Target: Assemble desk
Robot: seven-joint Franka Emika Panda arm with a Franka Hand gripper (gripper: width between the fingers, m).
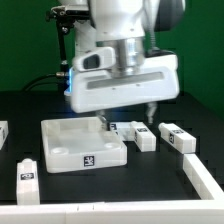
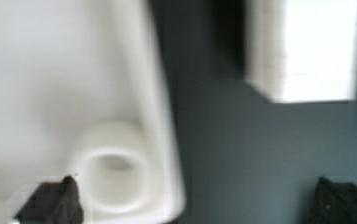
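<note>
Exterior view. Black bench (image 1: 150,195). The white arm (image 1: 120,25) hangs from above, and its wide hand block sits over the far corner of the panel (image 1: 70,140), on the exterior view's right. Jaws spread wide, gripping nothing. One fingertip (image 1: 103,121) is low at the panel's far rim; whether it touches, I cannot tell. The other fingertip (image 1: 150,112) is over bare bench.

The panel lies flat near the middle of the bench, rim up, with a black-and-white tag (image 1: 88,160) on its near wall.

Legs, all lying loose on the bench:
- lone leg (image 1: 27,172), toward the front, on the exterior view's left of the panel and apart from it, tag on its end.
- first leg (image 1: 122,128), just beside the panel's far corner, partly hidden by the panel's wall and the second leg. Contact with the panel not clear.
- second leg (image 1: 143,136), next toward the exterior view's right.
- third leg (image 1: 176,139), farthest right of the row, apart from the second.

A long white bar (image 1: 205,178) runs off frame at the lower right. A white piece (image 1: 3,132) is cut by the left edge; what it is, I cannot tell.

Wrist view, blurred. Two dark fingertips (image 2: 54,200) stand wide apart at the frame edge. Between them is the panel's rounded corner with its round socket (image 2: 111,165), its hole showing. A leg (image 2: 299,50) lies alongside, parted from the rim by a strip of dark bench. Which leg of the row it is, I cannot tell.
</note>
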